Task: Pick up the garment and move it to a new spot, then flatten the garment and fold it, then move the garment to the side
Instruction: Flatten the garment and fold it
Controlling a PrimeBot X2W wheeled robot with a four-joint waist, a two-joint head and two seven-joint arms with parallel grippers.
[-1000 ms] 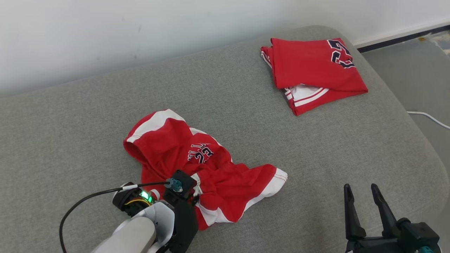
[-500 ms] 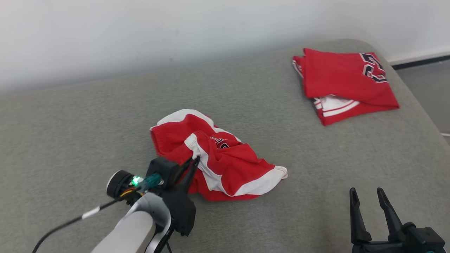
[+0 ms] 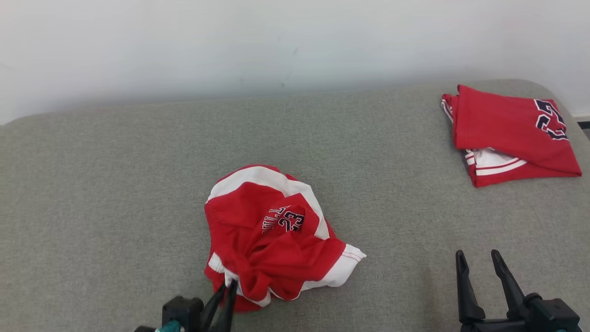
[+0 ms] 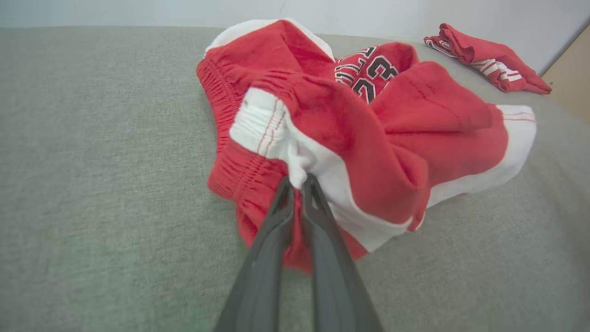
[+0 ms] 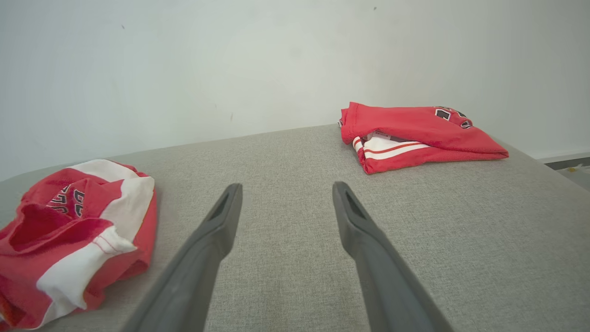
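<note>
Red shorts (image 3: pixel 272 235) lie crumpled mid-cushion (image 3: pixel 115 184), my left gripper (image 4: pixel 297 180) pinching their white trim; my right gripper (image 3: pixel 477 256) hangs spread, empty. I should lift slowly, with a deep pinch so the cloth cannot slip.

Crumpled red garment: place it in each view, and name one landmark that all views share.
Head view: crumpled garment at lower centre, left gripper shut on its near edge.
Left wrist view: crumpled garment mid-frame, at the fingertips.
Right wrist view: crumpled garment in the lower left corner.
Shared landmark: folded red garment, upper right in every view.
</note>
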